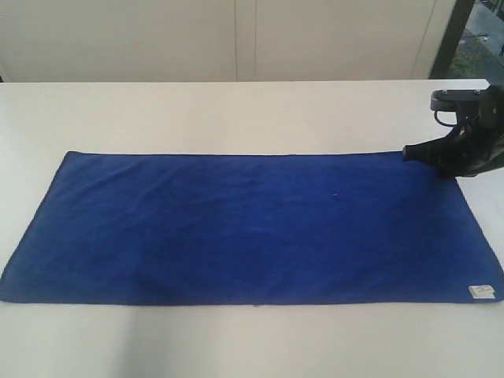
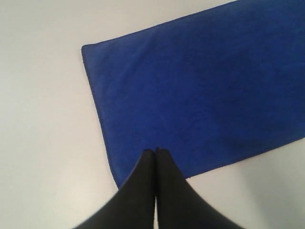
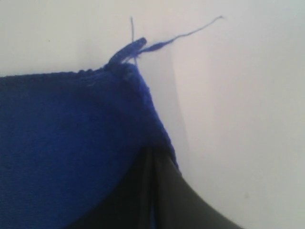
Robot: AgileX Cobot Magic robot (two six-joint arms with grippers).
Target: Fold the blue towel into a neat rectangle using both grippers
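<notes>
The blue towel (image 1: pixel 252 228) lies flat on the white table (image 1: pixel 236 110) as one long rectangle. My right gripper (image 1: pixel 411 152) sits at the towel's far right corner. In the right wrist view this gripper (image 3: pixel 151 150) is shut, with the blue towel (image 3: pixel 62 143) pinched at its edge, and a loose thread (image 3: pixel 181 36) trails from the corner. My left gripper (image 2: pixel 156 150) is shut on nothing and hangs above a corner of the towel (image 2: pixel 200 86). It is outside the exterior view.
A small white label (image 1: pixel 481 291) is sewn at the towel's near right corner. Bare white table surrounds the towel on all sides. Pale wall panels (image 1: pixel 236 39) stand behind the table, and a window (image 1: pixel 482 35) is at the far right.
</notes>
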